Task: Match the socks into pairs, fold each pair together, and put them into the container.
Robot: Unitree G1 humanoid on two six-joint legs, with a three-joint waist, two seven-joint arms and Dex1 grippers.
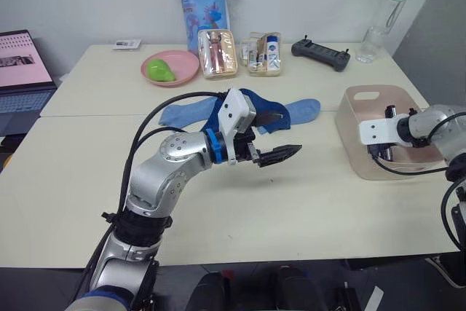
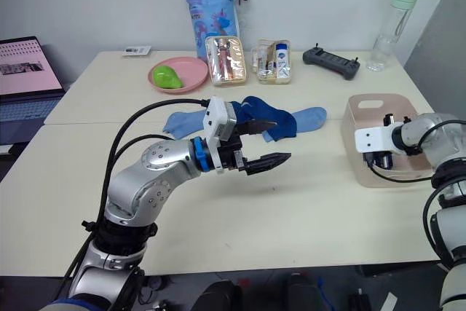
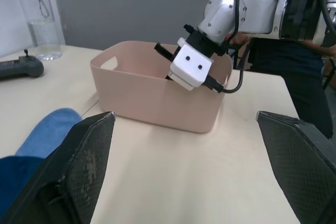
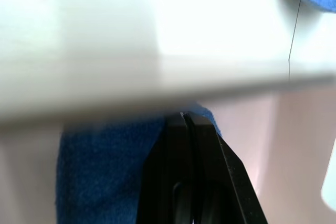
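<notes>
- Table (image 1: 291, 209): smooth, matt cream laminate-like top with a fine seam between two panels.
- Container (image 3: 157, 103): pale pink plastic, smooth, satin sheen on the walls.
- Sky-blue sock (image 1: 302, 111): soft knit cloth, matt, at 12 o'clock from the left gripper.
- Dark blue sock (image 2: 266, 116): knit cloth, matt, slightly fuzzy.
- Left gripper (image 1: 280, 155): black fingers with finely textured, grainy matt pads (image 3: 89, 156).
- Left arm (image 1: 164, 169): brushed silvery metal shell, glossy white plastic wrist housing.
- Plate (image 1: 182, 67): glossy pink plastic.
- Bottle (image 1: 382, 23): clear, glossy plastic or glass with a matt pale green cap.
</notes>
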